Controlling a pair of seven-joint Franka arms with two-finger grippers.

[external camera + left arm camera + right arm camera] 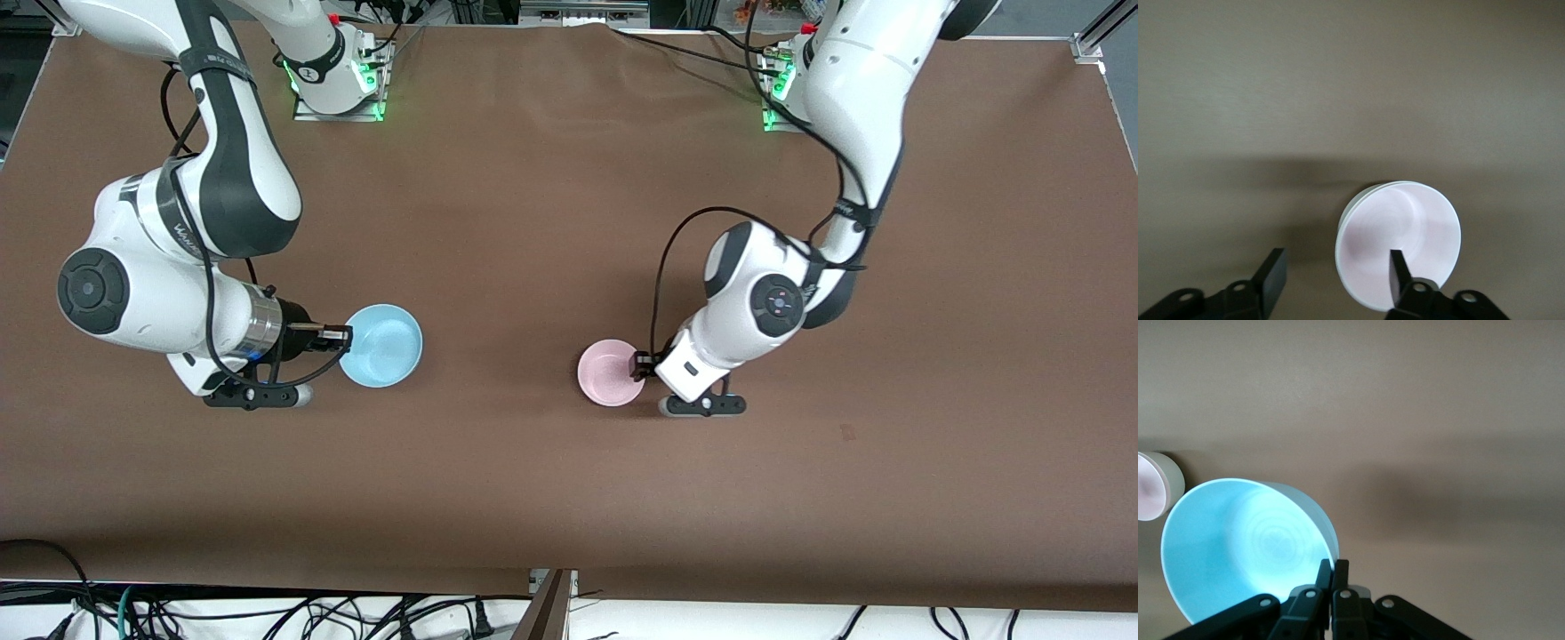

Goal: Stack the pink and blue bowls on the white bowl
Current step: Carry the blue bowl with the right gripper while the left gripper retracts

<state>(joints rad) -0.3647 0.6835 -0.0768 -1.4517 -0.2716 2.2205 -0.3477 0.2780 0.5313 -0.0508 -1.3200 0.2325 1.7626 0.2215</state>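
My right gripper (342, 336) is shut on the rim of the light blue bowl (384, 345) toward the right arm's end of the table. In the right wrist view its fingers (1332, 570) pinch the rim and the blue bowl (1238, 547) is tilted. The pink bowl (609, 372) sits near the middle of the table. It appears nested in the white bowl (1345, 215), whose pale wall also shows in the right wrist view (1173, 477). My left gripper (642, 366) is open at the pink bowl's (1401, 233) rim, one finger (1395, 270) over its inside, the other outside.
The brown table (569, 498) carries nothing else. Both arm bases stand along its edge farthest from the front camera. Cables hang below the edge nearest the front camera.
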